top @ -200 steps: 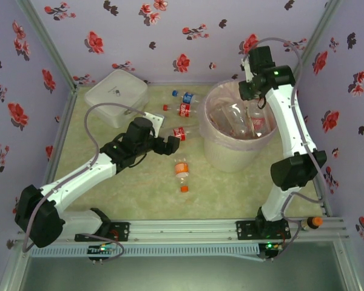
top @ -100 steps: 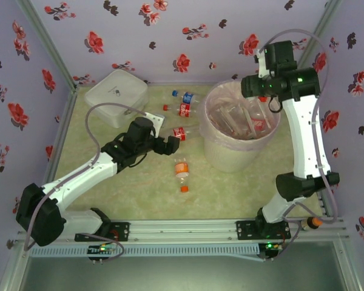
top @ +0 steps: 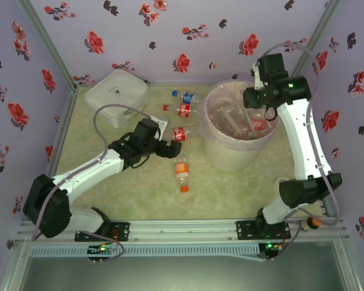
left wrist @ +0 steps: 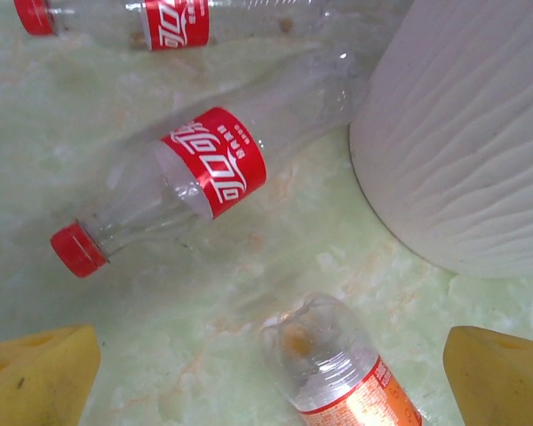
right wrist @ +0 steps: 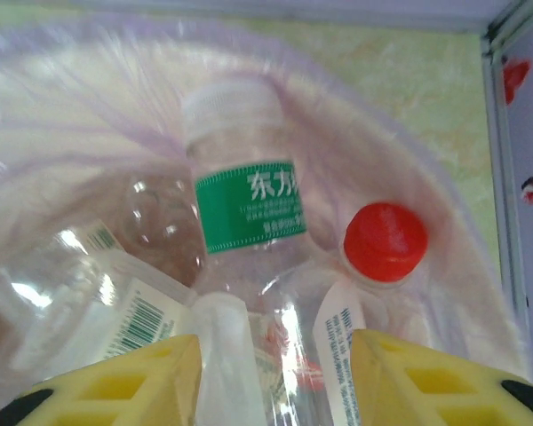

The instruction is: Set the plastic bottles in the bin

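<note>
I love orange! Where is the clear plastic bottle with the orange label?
Top view: the orange-labelled bottle lies on the pale green table, left of the large round white bin, just below the left pincer.

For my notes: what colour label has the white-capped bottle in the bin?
Green label; best in right wrist view.

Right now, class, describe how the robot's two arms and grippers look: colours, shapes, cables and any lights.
Both the left arm and right arm have white tubular links and bulky black joints, each trailing a looping grey cable. A green light glows on the right arm's upper joint. The left gripper and right gripper carry chunky yellow fingers.
</note>
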Controlling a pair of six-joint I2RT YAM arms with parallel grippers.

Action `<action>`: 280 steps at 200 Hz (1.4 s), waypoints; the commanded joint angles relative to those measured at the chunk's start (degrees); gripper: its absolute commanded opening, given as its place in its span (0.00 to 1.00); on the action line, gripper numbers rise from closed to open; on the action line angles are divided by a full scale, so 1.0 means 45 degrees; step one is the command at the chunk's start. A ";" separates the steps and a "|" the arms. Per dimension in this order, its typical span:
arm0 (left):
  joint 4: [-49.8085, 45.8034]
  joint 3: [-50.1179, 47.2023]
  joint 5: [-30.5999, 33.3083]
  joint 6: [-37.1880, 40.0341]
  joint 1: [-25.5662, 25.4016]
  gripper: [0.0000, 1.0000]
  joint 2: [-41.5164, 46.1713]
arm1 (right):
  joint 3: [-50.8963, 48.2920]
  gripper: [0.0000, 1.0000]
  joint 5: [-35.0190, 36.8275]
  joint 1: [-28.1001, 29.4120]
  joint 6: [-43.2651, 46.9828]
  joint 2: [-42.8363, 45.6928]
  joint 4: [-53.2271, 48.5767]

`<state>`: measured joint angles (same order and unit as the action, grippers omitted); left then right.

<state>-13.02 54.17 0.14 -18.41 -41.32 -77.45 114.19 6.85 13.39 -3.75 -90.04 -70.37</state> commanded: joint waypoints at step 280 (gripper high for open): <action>-0.3455 2.0949 -0.0872 -0.9865 0.3605 0.94 -1.7594 | -0.5868 0.73 -0.1054 -0.0182 -0.0898 0.4891 0.4944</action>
<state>-26.46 143.00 -1.83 -59.57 -24.23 -152.38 88.82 1.87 12.99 -9.19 -68.99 -50.11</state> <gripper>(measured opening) 0.950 0.730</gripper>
